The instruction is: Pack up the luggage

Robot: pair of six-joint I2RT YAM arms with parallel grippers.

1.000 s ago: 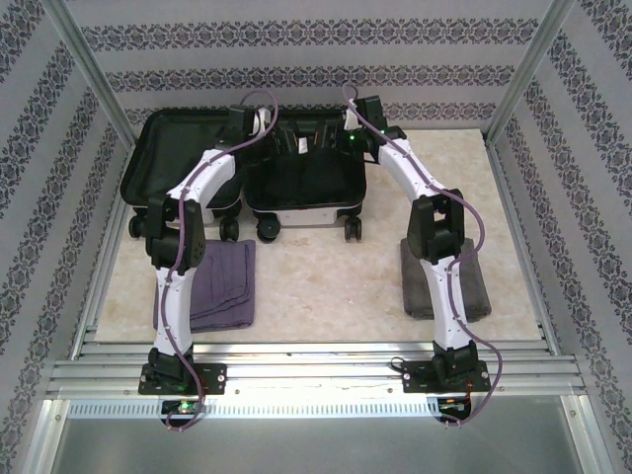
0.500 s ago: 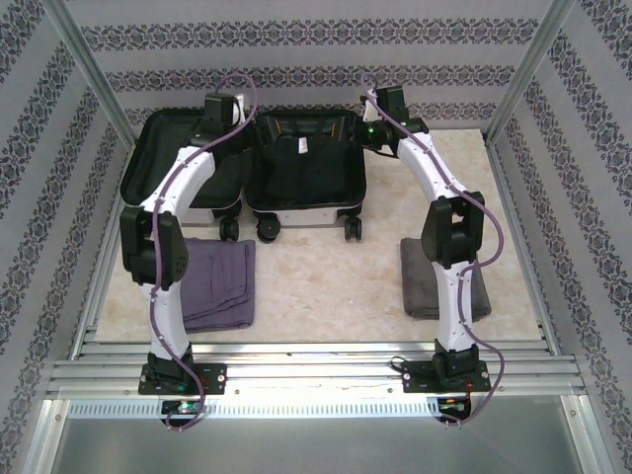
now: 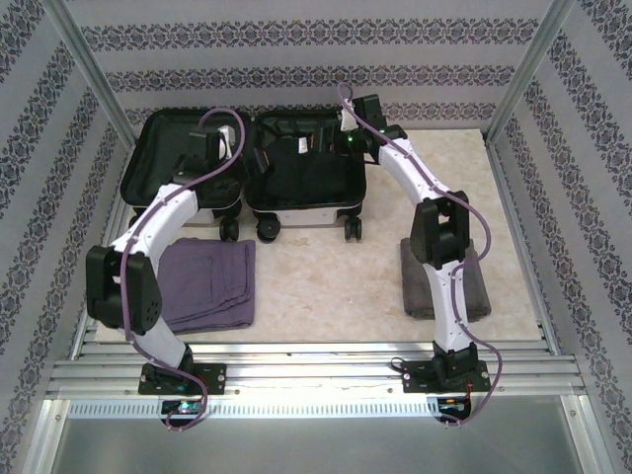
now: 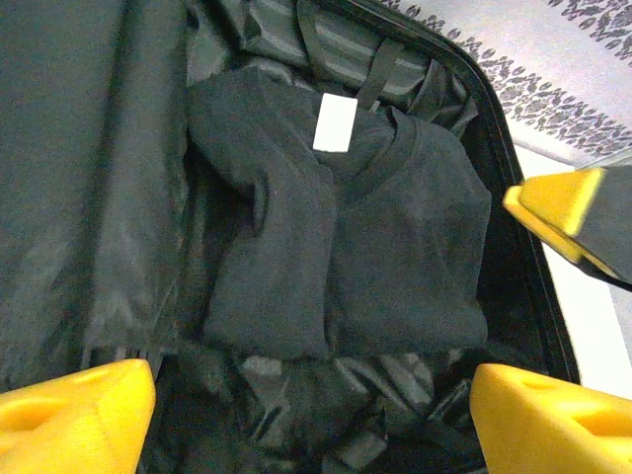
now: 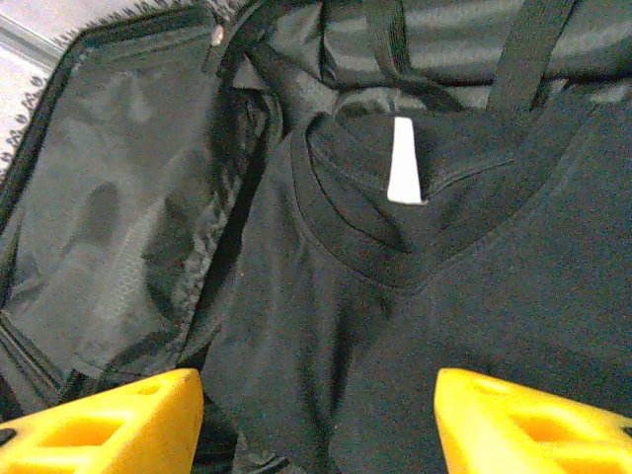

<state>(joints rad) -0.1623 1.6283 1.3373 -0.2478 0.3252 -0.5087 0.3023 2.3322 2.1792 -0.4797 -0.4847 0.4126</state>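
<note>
A pale table [image 3: 326, 276] carries the luggage [image 3: 163, 163], which lies open at the far edge. A folded purple cloth [image 3: 207, 286] and a folded grey cloth [image 3: 415, 291] lie nearer. A black shirt [image 4: 395, 257] rests in the luggage's right half. The left gripper [image 4: 316, 415] and right gripper [image 5: 316, 425] hover above it, jaws released and empty.

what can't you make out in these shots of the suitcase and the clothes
1. Left wrist view: any print on the white tag of the black shirt, too small and washed out.
2. Both wrist views: whatever lies under that shirt in the luggage; the shirt covers it.
3. Top view: the middle of the grey cloth, crossed by the right arm.
4. Right wrist view: the right hand, its fingers cut off by the bottom edge.
</note>
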